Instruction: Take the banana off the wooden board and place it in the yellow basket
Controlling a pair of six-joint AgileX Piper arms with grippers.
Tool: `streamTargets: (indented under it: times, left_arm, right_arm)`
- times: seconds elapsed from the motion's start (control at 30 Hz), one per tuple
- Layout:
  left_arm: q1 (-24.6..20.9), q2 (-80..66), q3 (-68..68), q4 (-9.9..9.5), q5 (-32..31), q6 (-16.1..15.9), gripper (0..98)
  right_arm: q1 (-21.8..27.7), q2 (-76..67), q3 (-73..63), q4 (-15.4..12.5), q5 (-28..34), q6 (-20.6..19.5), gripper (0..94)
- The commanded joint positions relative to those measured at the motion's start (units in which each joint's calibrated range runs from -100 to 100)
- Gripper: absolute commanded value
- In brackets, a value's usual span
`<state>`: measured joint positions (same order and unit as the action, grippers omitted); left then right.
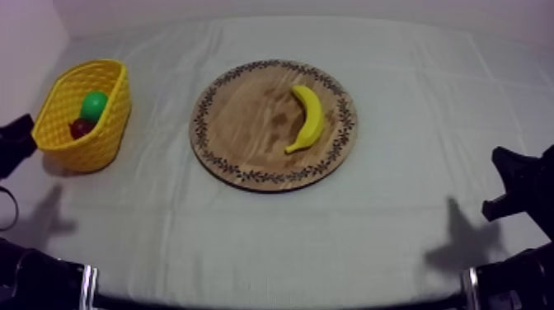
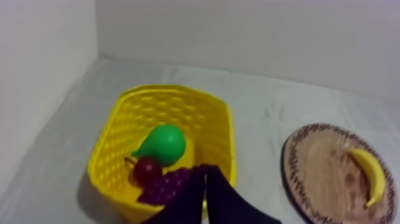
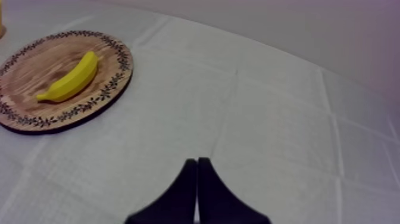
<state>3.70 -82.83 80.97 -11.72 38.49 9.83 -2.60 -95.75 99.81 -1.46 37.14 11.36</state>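
Grey-white cloth (image 1: pixel 247 239) creased | pale wall (image 2: pixel 238 36) behind | banana (image 1: pixel 308 119) on board (image 1: pixel 247 115)

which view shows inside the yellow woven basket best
Left wrist view: the yellow woven basket is close, green pear, small red fruit and purple grapes inside. Top view: smaller, just pear and red fruit. Right wrist view: perhaps a yellow edge.

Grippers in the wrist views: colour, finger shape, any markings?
The left gripper has two plain black fingers, broad at the base and tapering to slim tips; no markings visible. The right gripper is the same black tapered pair. In the top view the left arm and right arm are black too, each with a pale band.
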Motion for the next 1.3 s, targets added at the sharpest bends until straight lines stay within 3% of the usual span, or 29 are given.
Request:
streamTargets:
  times: [0.0,0.1,0.23,0.93,1.1,1.27]
  left_arm:
    - [1.49,7.08,-7.07,-1.83,1.03,2.46,0.0]
    - [3.28,13.93,-14.07,-2.89,3.47,3.48,0.0]
    - [5.44,22.9,-25.14,-2.76,8.22,3.45,0.0]
    - [16.3,59.69,-74.68,4.38,22.96,-3.76,0.0]
    - [19.27,65.11,-80.23,4.71,24.42,-4.13,0.0]
    - [22.03,71.12,-86.02,4.63,25.59,-2.29,0.0]
  right_arm:
    - [0.0,0.0,-0.03,0.02,0.04,-0.02,0.3]
    - [0.0,0.0,-0.03,0.02,0.04,-0.01,0.3]
    - [0.0,0.0,-0.03,0.02,0.04,-0.01,0.3]
    - [0.0,0.0,-0.03,0.02,0.04,-0.01,0.3]
    - [0.0,0.0,-0.03,0.02,0.04,-0.01,0.3]
    - [0.0,0.0,-0.03,0.02,0.04,-0.01,0.3]
